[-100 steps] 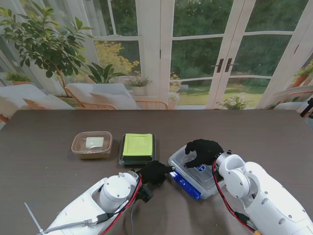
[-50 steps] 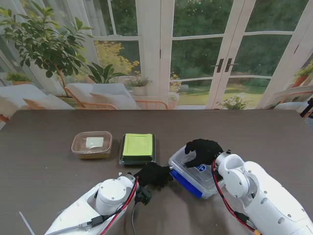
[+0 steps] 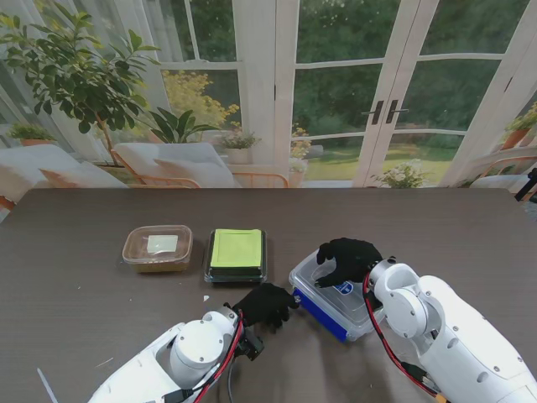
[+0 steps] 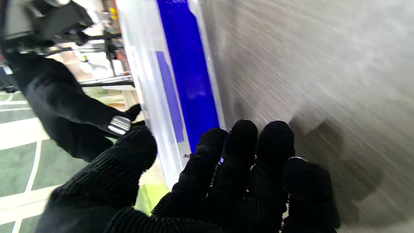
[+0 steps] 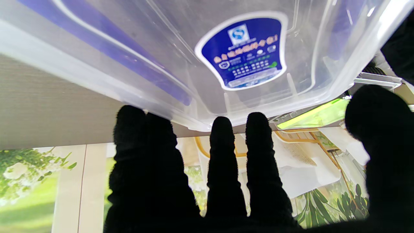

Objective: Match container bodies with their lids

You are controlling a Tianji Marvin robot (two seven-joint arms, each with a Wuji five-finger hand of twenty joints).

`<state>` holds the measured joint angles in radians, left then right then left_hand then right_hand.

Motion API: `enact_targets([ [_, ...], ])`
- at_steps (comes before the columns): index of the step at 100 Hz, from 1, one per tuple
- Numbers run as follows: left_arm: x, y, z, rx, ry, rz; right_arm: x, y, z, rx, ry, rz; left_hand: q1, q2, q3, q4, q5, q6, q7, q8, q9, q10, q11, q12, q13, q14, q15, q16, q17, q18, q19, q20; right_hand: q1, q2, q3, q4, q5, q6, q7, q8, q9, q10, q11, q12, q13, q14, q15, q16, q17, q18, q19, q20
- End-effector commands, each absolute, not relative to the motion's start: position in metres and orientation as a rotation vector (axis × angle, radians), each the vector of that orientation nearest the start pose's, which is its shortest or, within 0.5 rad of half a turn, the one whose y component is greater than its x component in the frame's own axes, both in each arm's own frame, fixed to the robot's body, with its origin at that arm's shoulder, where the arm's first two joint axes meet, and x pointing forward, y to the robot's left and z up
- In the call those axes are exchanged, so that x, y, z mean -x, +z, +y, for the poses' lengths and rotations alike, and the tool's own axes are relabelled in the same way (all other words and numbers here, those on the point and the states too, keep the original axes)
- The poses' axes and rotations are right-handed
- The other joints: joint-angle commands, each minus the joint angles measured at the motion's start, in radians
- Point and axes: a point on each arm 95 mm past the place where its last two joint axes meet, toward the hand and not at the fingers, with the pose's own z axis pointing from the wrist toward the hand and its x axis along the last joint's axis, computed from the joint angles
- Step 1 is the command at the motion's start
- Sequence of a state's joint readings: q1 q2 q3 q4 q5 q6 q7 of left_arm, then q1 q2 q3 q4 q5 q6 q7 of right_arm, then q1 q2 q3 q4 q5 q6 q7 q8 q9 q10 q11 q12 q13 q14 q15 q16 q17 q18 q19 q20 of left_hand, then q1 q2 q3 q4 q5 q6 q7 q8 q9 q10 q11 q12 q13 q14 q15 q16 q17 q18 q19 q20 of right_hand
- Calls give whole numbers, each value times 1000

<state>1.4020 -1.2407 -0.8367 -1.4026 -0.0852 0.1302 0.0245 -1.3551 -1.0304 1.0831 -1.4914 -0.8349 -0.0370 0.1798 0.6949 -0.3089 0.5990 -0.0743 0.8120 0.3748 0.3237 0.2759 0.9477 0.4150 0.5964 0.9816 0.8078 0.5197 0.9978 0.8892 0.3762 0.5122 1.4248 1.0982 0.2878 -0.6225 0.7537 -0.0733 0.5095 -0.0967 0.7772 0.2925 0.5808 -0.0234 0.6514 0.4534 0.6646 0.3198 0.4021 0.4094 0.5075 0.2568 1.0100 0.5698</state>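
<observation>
Clear plastic container [image 3: 334,298] with a blue clip edge sits on the dark tabletop [image 3: 75,290], right of centre near me. Stand view: right hand [image 3: 346,259] is draped over its far rim, fingers curled on the lid; left hand [image 3: 267,304] is at the near-left blue edge, touching or just beside it, cannot tell which. Green-lidded container [image 3: 236,254] and amber container [image 3: 158,248] sit side by side to the left, already lidded by the look of it.

Left wrist view: fingers [image 4: 241,142] bunched together against the blue clip [image 4: 189,74], thumb spread apart; nothing gripped that I can see. Risk: pressing the clip sideways shoves the whole box instead of latching it.

Right wrist view: fingertips [image 5: 221,127] rest on the rim by the blue label [image 5: 244,48], thumb splayed wide, so it's a brace, not a firm clamp. Risk: smooth plastic slips under the glove, box skids or tips, lid seats crooked and the clip misses.
</observation>
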Motion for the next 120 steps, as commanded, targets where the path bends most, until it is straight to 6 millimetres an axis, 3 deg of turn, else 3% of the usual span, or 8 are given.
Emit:
enact_targets([
  [1,-376,-399,-140,2493,-1811,1129,-424,-360,4,-1390,1346,1817,-42,-35,2,-12,-16,34,16,-12,31,-2,21,9,69,37,46,-9,44,72,-23,-17,-20,-35,-6,21,-39,0,1,5,11,49,-40,-28,69,-188,108,25,-276,-24,-9,20],
  [14,-376,-400,-137,2465,-1753,1117,-424,-360,4,-1392,1345,1818,-59,-25,-9,-15,-122,78,-139,-113,17,0,30,16,85,32,82,-19,78,87,-2,-36,-20,-35,-6,21,-40,0,1,4,10,49,-40,-28,69,-188,108,25,-276,-22,-9,21],
  [23,-378,-401,-138,2479,-1735,1115,-424,-361,5,-1392,1345,1821,-57,-15,-46,-13,-206,33,-277,-190,13,1,41,32,79,28,97,-12,77,81,2,-38,-21,-34,-6,21,-44,-1,0,4,9,49,-41,-28,70,-188,109,25,-277,-23,-10,21],
  [50,-385,-406,-145,2588,-1687,1170,-424,-362,4,-1397,1345,1817,-43,26,-152,-2,-172,-45,-292,-205,1,4,122,134,81,0,184,33,66,42,21,-21,-21,-34,-6,21,-46,0,-1,3,9,48,-40,-28,70,-186,109,25,-276,-24,-10,22],
  [76,-388,-407,-147,2637,-1643,1178,-425,-364,4,-1402,1345,1813,-32,50,-205,6,-106,5,-270,-196,-34,8,137,169,55,-10,197,44,39,23,12,-9,-22,-34,-6,21,-46,1,-1,3,9,51,-41,-28,71,-188,110,26,-278,-22,-11,22],
  [96,-388,-409,-146,2666,-1620,1151,-425,-365,4,-1405,1348,1816,-28,55,-219,8,-227,14,-312,-210,-48,14,138,175,42,-7,201,51,17,16,3,-4,-22,-34,-6,21,-46,1,-1,2,9,48,-41,-28,72,-188,110,26,-277,-23,-10,23],
  [106,-389,-409,-146,2697,-1620,1149,-425,-365,4,-1406,1348,1816,-25,60,-227,9,-164,-6,-286,-202,-51,11,146,182,37,-11,203,54,11,11,0,-1,-21,-35,-6,21,-47,1,-1,2,10,48,-40,-28,71,-189,110,26,-277,-23,-11,23],
  [120,-388,-407,-147,2734,-1632,1133,-425,-365,4,-1408,1346,1817,-11,70,-247,11,42,-34,-157,-143,-70,12,145,189,18,-15,201,62,-9,-8,-8,6,-21,-35,-6,21,-46,1,-1,3,10,49,-40,-28,72,-188,110,26,-280,-20,-12,23],
])
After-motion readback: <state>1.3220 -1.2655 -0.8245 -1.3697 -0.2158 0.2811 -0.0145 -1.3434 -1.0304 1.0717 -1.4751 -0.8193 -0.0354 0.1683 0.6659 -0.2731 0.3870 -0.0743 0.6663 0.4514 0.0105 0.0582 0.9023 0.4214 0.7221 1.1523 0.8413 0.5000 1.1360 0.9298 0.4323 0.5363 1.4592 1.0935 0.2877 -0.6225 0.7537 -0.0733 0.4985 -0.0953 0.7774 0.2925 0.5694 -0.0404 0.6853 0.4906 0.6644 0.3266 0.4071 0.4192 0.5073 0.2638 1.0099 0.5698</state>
